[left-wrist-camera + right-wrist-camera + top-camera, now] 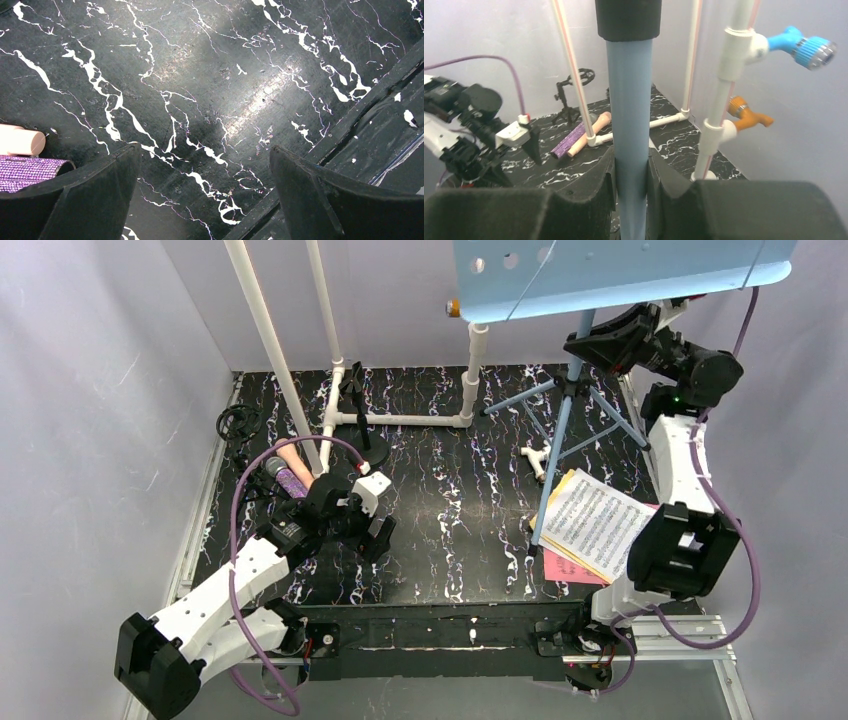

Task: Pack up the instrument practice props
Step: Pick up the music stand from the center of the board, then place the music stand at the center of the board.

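Near edge: black tabletop [450,500], marble-look with white veins, glossy under the light.

Left gripper [205,195] hangs low over bare tabletop, jaws spread wide, nothing between them. Just to its left lie the ends of two microphones: the purple microphone [27,171], glitter-textured, and the pink microphone [22,141], smooth and rounded. They lie side by side.

Near right: loose pages by the right arm. A white sheet [595,520] printed with music staves, too small to read, lies on top. A yellow edge and a pink sheet [565,568] show beneath it.

Middle: small white pipe fitting [535,458] lies between the stand's legs [560,400], thin blue-grey rods splayed as a tripod.

Right gripper [631,185] is pressed together on the stand pole [629,100], a smooth pale-blue tube under a black collar. Above it is the music rack [620,275], a light-blue sheet with round holes.

Far: white pipe frame [400,421] crosses in front of the microphones. It carries a blue fitting [809,47] and an orange fitting [746,112]. A black round-based mount [352,390] stands by the frame, and a black ring mount [240,425] sits far left.
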`<state>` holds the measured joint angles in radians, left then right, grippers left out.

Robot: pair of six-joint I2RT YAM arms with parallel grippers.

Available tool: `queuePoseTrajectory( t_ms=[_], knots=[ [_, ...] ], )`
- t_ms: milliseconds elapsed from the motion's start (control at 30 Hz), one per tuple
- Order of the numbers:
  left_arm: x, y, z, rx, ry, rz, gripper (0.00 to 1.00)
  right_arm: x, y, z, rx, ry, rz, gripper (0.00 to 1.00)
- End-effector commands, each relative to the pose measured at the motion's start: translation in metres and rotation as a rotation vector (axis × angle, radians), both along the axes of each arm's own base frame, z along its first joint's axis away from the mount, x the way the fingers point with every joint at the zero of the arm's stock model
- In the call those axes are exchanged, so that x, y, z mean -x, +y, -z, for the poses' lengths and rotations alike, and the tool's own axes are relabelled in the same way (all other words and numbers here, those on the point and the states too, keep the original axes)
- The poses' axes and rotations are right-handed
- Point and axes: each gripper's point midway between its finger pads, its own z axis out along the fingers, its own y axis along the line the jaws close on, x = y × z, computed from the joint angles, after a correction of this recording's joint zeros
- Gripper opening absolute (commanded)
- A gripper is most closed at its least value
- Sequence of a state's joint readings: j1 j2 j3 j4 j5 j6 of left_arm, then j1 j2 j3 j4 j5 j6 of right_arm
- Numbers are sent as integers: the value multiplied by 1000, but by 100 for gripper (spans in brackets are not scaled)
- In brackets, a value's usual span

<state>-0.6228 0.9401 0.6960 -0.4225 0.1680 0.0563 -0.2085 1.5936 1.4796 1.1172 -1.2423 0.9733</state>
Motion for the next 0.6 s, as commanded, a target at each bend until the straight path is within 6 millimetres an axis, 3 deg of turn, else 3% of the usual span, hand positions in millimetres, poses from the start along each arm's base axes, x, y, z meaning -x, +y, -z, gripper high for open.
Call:
queuePoseTrajectory(
  t_ms=[0,167,267,567],
  knots=[
    [1,3,-8,7,-18,0,100,67,12,-66,-71,-242,4,1],
    [1,3,-11,13,-27,0,100,96,30,-56,-113,-199,-81,1],
    [2,-1,-18,42,-40,13,100,112,51,-44,-129,-156,-153,1],
    [19,-22,-77,366,-188,43,100,144,96,-37,-210,-95,-330,1]
  ],
)
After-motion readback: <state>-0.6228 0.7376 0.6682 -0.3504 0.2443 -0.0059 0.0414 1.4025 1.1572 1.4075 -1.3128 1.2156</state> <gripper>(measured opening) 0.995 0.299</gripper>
